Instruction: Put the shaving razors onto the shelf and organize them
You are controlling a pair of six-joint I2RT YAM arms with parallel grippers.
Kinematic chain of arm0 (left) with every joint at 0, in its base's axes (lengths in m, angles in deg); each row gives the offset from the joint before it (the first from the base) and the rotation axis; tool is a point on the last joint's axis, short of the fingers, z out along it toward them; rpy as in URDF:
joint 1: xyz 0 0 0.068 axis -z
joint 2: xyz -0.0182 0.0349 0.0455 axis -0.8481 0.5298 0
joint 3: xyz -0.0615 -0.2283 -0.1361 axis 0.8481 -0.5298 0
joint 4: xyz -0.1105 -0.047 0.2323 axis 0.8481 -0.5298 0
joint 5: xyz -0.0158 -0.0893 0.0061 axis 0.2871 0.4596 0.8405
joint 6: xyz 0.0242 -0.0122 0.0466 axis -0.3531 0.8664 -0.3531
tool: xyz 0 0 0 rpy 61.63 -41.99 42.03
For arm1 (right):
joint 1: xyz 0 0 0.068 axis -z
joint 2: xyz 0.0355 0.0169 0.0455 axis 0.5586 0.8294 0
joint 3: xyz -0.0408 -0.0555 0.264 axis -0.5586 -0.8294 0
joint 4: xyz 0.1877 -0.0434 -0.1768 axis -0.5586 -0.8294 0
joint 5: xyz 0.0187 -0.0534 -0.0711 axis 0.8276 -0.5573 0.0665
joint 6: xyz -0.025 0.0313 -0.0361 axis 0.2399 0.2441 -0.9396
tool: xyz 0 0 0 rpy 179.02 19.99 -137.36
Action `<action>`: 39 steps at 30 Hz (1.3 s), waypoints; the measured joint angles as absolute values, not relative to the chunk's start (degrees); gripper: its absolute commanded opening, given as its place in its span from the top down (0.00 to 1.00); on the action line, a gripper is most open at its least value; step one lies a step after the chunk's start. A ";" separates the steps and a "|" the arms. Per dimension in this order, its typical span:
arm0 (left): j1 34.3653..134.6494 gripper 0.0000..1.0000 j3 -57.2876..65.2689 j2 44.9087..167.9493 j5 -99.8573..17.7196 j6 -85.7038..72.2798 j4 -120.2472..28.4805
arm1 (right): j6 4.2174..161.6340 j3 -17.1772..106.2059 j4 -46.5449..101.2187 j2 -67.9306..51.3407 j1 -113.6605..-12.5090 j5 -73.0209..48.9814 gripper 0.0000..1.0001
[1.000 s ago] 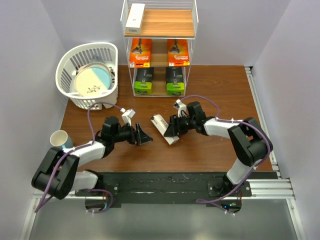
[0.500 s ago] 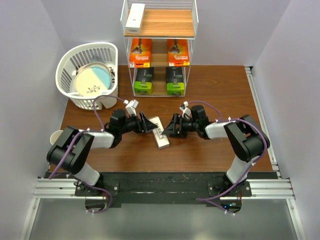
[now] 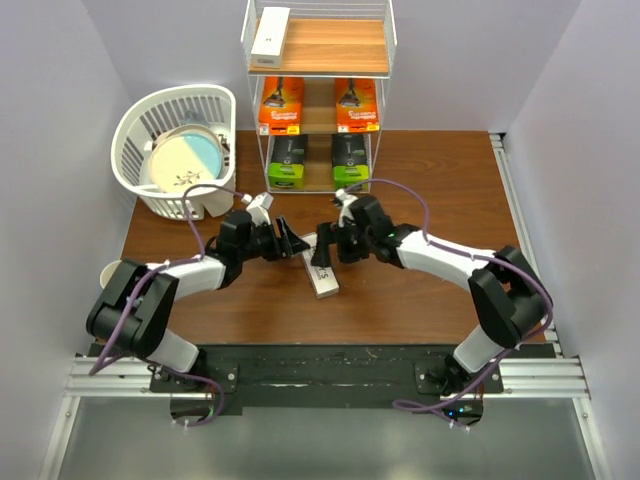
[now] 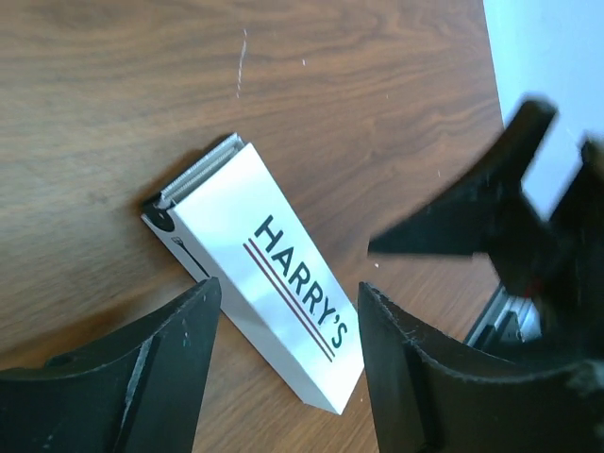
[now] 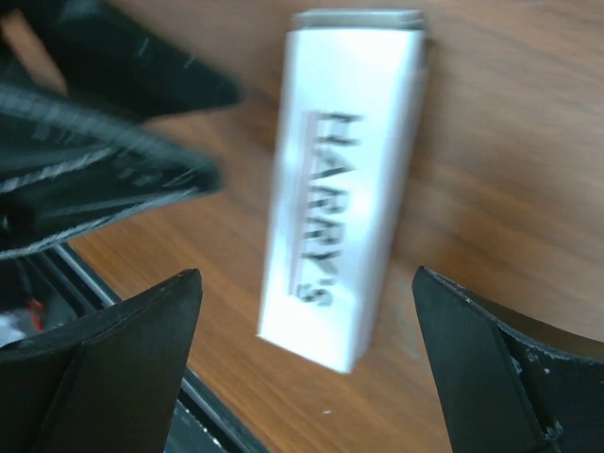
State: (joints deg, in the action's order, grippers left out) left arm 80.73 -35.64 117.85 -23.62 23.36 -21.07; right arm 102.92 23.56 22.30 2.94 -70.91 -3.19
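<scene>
The white HARRY'S box (image 3: 321,270) lies flat on the wooden table, also seen in the left wrist view (image 4: 260,269) and the right wrist view (image 5: 342,184). My left gripper (image 3: 291,243) is open just left of its far end; my right gripper (image 3: 322,247) is open just right of it. Neither touches the box. The shelf (image 3: 318,40) stands at the back, with one white box (image 3: 269,32) on the top board, two orange boxes (image 3: 281,104) on the middle tier and two black-and-green packs (image 3: 286,163) on the bottom tier.
A white slatted basket (image 3: 172,112) holding plates stands at back left. A mug (image 3: 119,277) sits at the table's left edge, by my left arm. The right arm's fingers (image 4: 491,203) show in the left wrist view.
My right gripper let go of the HARRY'S box, which now lies flat on the table. Both grippers have closed in on its far end, the left from the left.
</scene>
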 measured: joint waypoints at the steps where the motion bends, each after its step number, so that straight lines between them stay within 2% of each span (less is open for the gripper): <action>1: 80.51 0.35 -35.23 116.91 -24.05 22.94 -22.36 | 102.20 25.02 20.56 2.98 -73.09 -5.49 0.01; 7: 80.07 0.33 -34.40 111.69 -27.22 21.96 -28.68 | 100.84 28.98 11.94 8.49 -81.00 -14.32 0.01; 10: 79.37 0.33 -35.03 108.93 -28.80 21.52 -30.51 | 101.85 31.10 9.28 12.03 -81.40 -17.22 0.10; 12: 78.72 0.33 -36.04 107.21 -29.82 21.52 -30.99 | 102.35 32.43 9.19 12.93 -81.35 -18.54 0.23; 14: 78.00 0.33 -37.35 105.72 -30.59 21.56 -31.15 | 102.74 32.91 8.86 14.26 -81.14 -19.21 0.30; 15: 77.78 0.33 -37.96 105.41 -30.87 21.56 -31.10 | 103.01 33.02 9.23 14.28 -81.00 -18.86 0.37; 18: 77.52 0.30 -39.34 105.70 -30.63 21.59 -30.86 | 103.40 31.77 11.09 14.17 -80.02 -15.72 0.43; 23: 77.52 0.19 -39.69 110.22 -28.42 21.74 -27.71 | 106.35 24.74 23.33 12.58 -75.15 -2.03 0.40; 30: 77.52 0.17 -39.69 116.98 -23.31 23.36 -20.44 | 113.08 15.86 42.59 14.61 -67.13 17.40 0.39; 35: 77.56 0.21 -39.12 121.00 -21.39 25.80 -16.26 | 113.17 15.49 44.82 15.85 -66.75 20.52 0.40; 38: 77.91 0.27 -36.69 123.88 -20.93 26.74 -16.28 | 112.84 15.91 44.58 16.14 -66.93 20.87 0.40; 39: 78.06 0.33 -35.40 124.71 -21.10 27.12 -17.07 | 112.58 16.04 44.29 16.14 -66.95 20.89 0.39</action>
State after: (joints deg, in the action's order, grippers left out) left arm 78.06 -35.40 124.71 -21.10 27.12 -17.07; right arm 112.58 16.04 44.29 16.14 -66.95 20.89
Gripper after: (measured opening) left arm 0.760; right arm 0.610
